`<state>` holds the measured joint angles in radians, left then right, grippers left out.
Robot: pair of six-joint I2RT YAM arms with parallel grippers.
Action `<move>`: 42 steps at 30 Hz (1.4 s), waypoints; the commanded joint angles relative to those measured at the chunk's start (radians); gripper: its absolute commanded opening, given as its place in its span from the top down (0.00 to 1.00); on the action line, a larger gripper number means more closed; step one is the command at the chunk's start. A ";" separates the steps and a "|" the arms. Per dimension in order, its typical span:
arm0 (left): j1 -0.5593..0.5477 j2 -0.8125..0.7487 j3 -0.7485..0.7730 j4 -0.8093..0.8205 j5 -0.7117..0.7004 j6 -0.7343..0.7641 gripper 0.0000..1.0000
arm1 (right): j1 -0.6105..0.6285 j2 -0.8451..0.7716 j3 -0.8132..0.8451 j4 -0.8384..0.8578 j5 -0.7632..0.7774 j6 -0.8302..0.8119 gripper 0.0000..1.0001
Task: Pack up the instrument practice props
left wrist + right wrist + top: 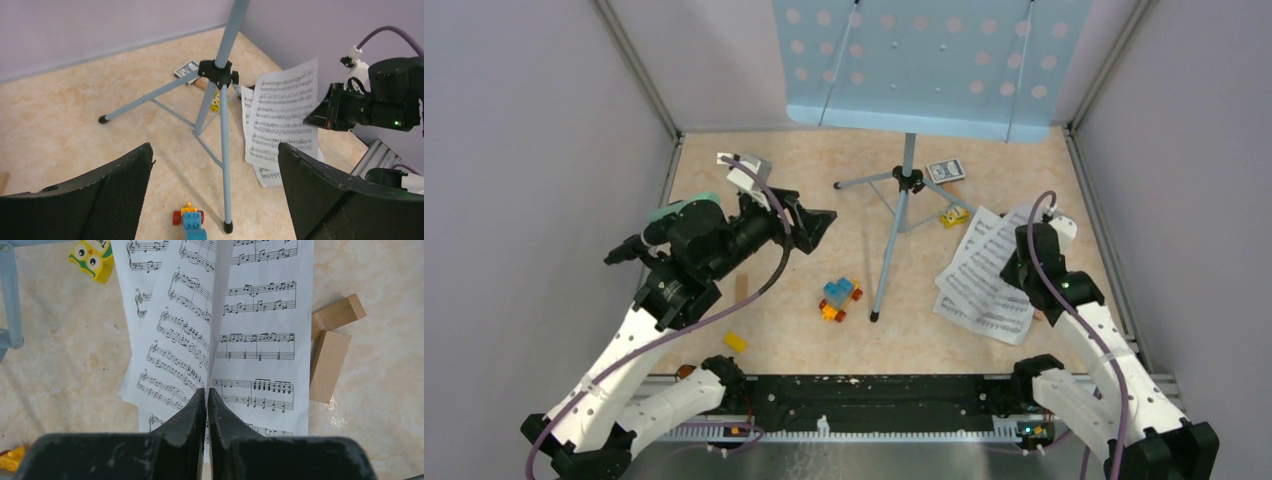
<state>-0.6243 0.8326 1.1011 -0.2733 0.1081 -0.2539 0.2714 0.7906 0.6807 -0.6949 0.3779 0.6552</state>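
Right gripper [206, 390]: jaws were pressed together on a raised fold of the top sheet-music page [250, 340], which stood up off the worktop [844, 230] to the right of the tripod pole [894, 240].
Left gripper [215, 150]: jaws were spread wide with nothing between them, facing the tripod pole from its left.
Other pages [984, 305]: lay flat under the held one, right of the pole's feet, largely covered by it.
Music desk [929, 60]: pale blue and perforated, stood on top of the pole; its upper edge was cut off by the frame.
Hidden: a mint-green shape [686, 207] left of the pole sat behind the left arm, too covered to identify.
Two tan wooden blocks [327, 365]: lay at the pages' edge away from the pole, one tucked partly under the paper.
Toy bricks [839, 298]: sat just left of the pole's near foot.
Owl brick [92, 257]: lay between the pole and the pages.
Small patterned box [945, 170]: lay just right of the pole's leg hub.
Writing: the pages carried printed staves and notes. Lettering above the owl's face was cut off and unreadable, and the box's print was too small to read.
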 commanded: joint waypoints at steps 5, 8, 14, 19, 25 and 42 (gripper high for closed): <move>0.000 -0.028 -0.092 0.001 0.005 -0.081 0.01 | -0.074 0.070 0.061 0.046 -0.088 -0.046 0.51; 0.000 -0.032 -0.139 0.005 0.001 -0.099 0.01 | -0.074 0.028 0.097 0.026 -0.066 -0.032 0.43; 0.000 -0.030 -0.252 0.068 -0.013 -0.138 0.01 | -0.074 -0.068 0.200 -0.056 -0.022 -0.081 0.40; 0.000 -0.010 -0.346 0.205 0.033 -0.180 0.01 | -0.074 -0.163 0.209 -0.003 -0.185 -0.158 0.40; -0.002 0.039 -0.426 0.389 0.110 -0.216 0.01 | -0.073 -0.271 0.031 0.362 -0.586 0.006 0.43; -0.106 0.383 -0.470 0.883 0.067 -0.066 0.05 | -0.069 0.093 -0.117 1.167 -0.723 0.658 0.44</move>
<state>-0.6781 1.1347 0.6109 0.4480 0.2260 -0.3878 0.2062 0.8001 0.5007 0.2611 -0.2897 1.2106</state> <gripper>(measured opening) 0.971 0.554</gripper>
